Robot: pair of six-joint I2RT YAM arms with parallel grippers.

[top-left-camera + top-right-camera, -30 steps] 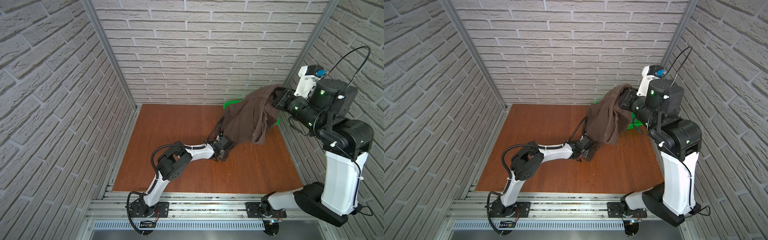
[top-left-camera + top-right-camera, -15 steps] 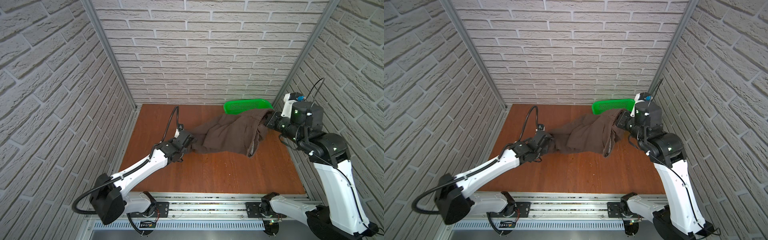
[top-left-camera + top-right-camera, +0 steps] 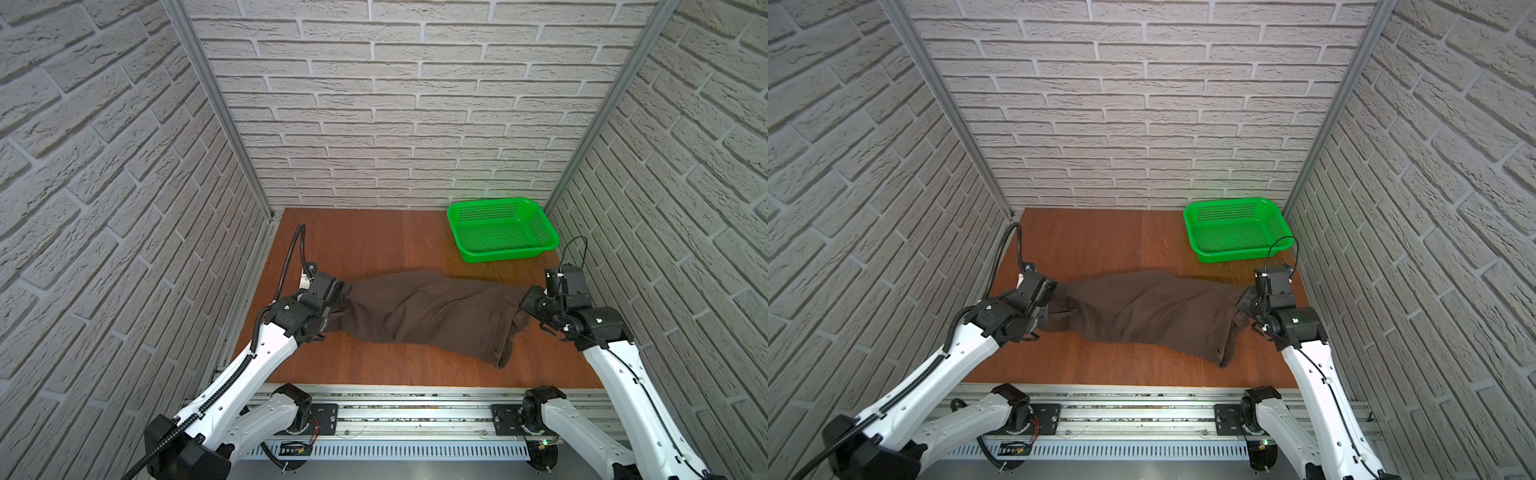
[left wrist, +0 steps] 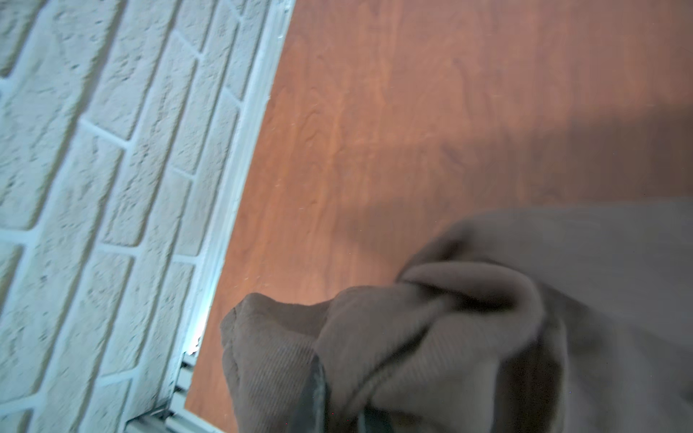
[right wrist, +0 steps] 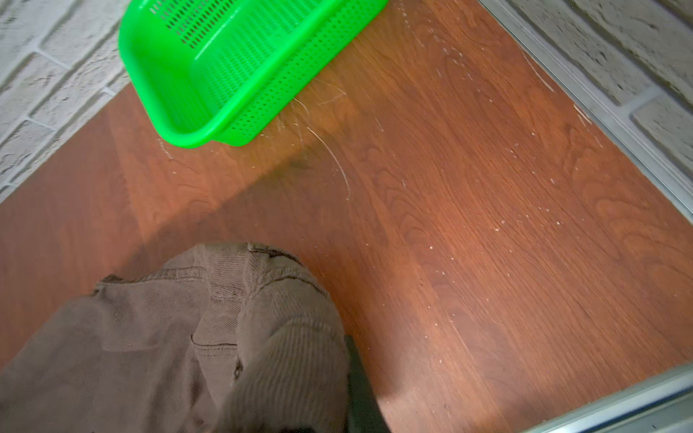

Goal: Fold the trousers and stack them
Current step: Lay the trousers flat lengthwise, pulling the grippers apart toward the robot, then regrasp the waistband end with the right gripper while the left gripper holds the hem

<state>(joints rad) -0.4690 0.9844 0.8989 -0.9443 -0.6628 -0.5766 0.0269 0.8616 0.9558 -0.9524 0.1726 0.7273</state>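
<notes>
The dark brown trousers (image 3: 428,311) (image 3: 1150,307) lie stretched left to right across the wooden table (image 3: 374,241), low over it or on it. One corner droops toward the front right. My left gripper (image 3: 343,291) (image 3: 1059,293) is shut on the trousers' left end. In the left wrist view the fabric (image 4: 450,318) bunches over the jaws and one finger (image 4: 315,393) shows through. My right gripper (image 3: 525,301) (image 3: 1244,301) is shut on the right end. In the right wrist view, ribbed cloth with seams (image 5: 225,337) covers the jaws beside one dark finger (image 5: 360,386).
A green perforated basket (image 3: 503,226) (image 3: 1235,228) (image 5: 225,75) stands at the table's back right corner, just behind my right gripper. Brick-pattern walls close in the left, back and right sides. An aluminium rail (image 3: 415,409) runs along the front edge.
The trousers hung high at the back right a second ago. The right arm came down and both arms drew apart, left gripper to the left, right gripper forward and down, pulling the cloth out flat.
</notes>
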